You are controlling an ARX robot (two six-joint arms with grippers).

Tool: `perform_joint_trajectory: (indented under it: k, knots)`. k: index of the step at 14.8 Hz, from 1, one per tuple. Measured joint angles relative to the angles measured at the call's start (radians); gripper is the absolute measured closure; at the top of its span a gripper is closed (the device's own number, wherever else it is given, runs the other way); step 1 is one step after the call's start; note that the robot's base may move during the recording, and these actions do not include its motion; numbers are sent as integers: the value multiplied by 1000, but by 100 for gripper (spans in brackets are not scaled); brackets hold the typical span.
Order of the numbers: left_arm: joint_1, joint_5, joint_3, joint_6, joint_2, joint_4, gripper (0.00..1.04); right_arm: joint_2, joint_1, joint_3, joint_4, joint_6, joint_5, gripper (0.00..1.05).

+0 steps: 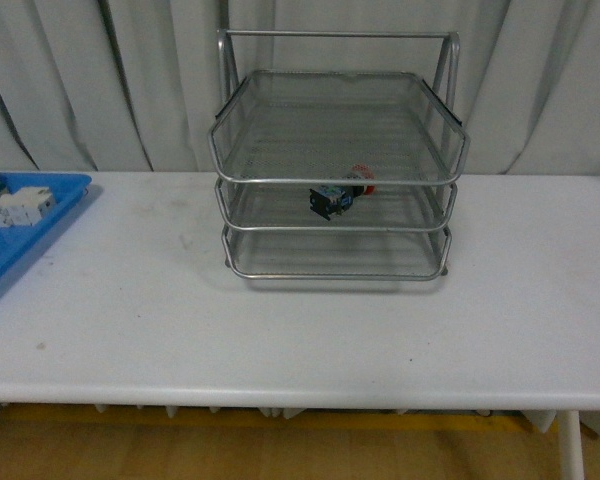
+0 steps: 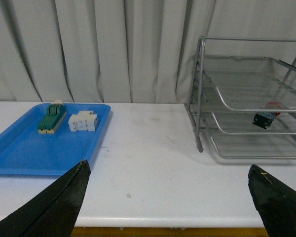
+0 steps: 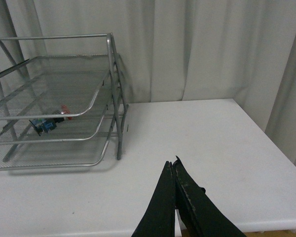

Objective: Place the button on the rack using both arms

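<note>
Nearest, the left gripper (image 2: pixel 167 197) was held wide apart, the right gripper (image 3: pixel 174 190) pressed together, both empty. Farther off, the button (image 1: pixel 340 192) was seen lying on the rack's (image 1: pixel 335 180) middle tier near its front rim; a jolted rack was judged likely to roll it out. Two blocks (image 2: pixel 69 121) were kept in the blue tray (image 2: pixel 19 158).

- Soft, even, rather dim indoor light falls from above; all three views look slightly hazy and grainy.
- The silver wire-mesh three-tier rack (image 1: pixel 337 165) casts only a faint shadow on the white table (image 1: pixel 310 320), toward 6 o'clock in the front view.
- No hard glare; the rack's tube frame shows mild sheen.
- The dark fingertips (image 2: pixel 54 207) in the left wrist view are blurred and underexposed.
</note>
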Motion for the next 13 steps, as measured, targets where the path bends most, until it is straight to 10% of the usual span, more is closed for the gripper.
perform_joint_trajectory:
  k: [13]
  knots:
    - [0,0,0,0,0,0,7,-483,0,-8,-454,0,0,103]
